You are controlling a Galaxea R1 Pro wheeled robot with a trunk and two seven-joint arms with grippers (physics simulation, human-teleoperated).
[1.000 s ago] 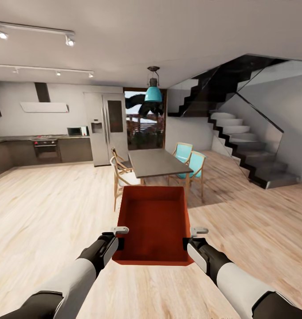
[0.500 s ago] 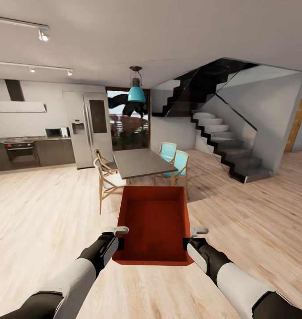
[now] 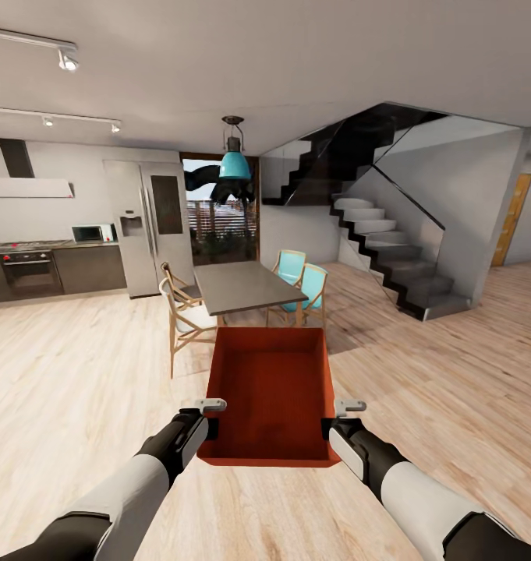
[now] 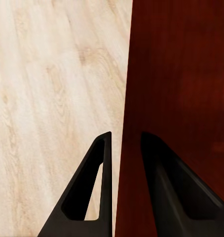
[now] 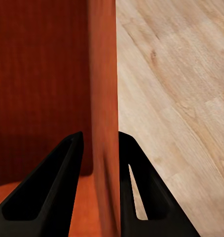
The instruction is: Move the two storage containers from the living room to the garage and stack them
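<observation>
- The kitchen (image 3: 54, 265) sits far left, with a fridge (image 3: 144, 226) beside it.
- The left gripper (image 3: 208, 417) is closed on the left wall of the orange-red container (image 3: 269, 389), one finger (image 4: 94, 192) outside the wall and one inside.
- The container is held level between both arms, above the light wood floor (image 3: 78, 374), open side up.
- Beyond it stand a dark dining table (image 3: 242, 284), wooden chairs and blue chairs, under a teal lamp (image 3: 235, 162).
- The right gripper (image 3: 337, 418) pinches the container's right wall (image 5: 103, 98) the same way.
- A dark staircase (image 3: 390, 257) rises at right.
</observation>
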